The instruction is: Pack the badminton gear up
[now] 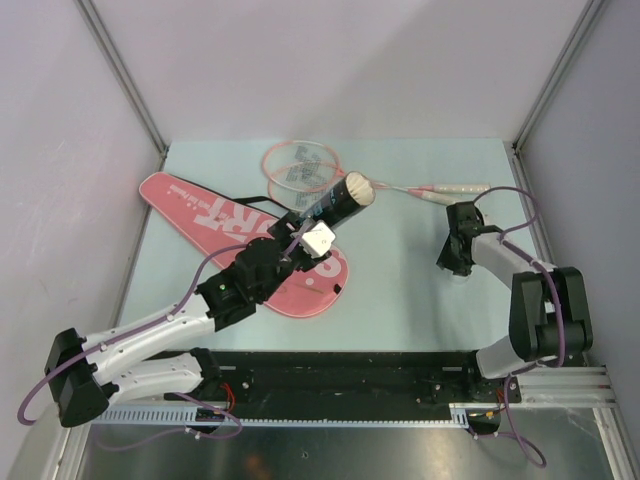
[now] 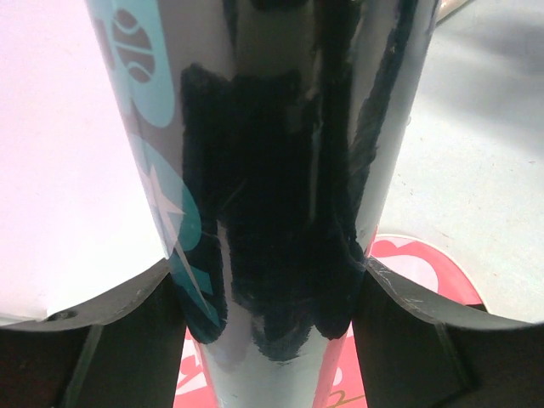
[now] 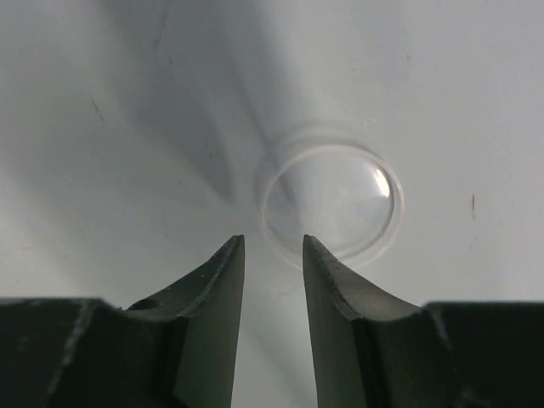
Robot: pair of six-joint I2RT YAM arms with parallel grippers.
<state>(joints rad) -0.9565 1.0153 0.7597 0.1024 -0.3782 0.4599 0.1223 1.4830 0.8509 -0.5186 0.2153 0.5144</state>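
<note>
My left gripper [image 1: 303, 222] is shut on the dark cylindrical tube [image 1: 335, 200] and holds it tilted above the pink racket bag [image 1: 225, 225]. White shuttlecock feathers [image 1: 362, 187] show at the tube's upper end. In the left wrist view the tube [image 2: 272, 170] fills the gap between both fingers of the left gripper [image 2: 272, 280], with the bag [image 2: 416, 263] below. Two pink-framed rackets [image 1: 300, 165] lie at the back, handles [image 1: 455, 189] to the right. My right gripper [image 1: 455, 265] points down at the table, slightly open and empty [image 3: 274, 240], just short of a clear round lid [image 3: 330, 200].
The pale table [image 1: 400, 290] is bounded by grey walls on the left, back and right. A black rail [image 1: 340, 380] with the arm bases runs along the near edge. The rackets' handles lie just behind the right arm.
</note>
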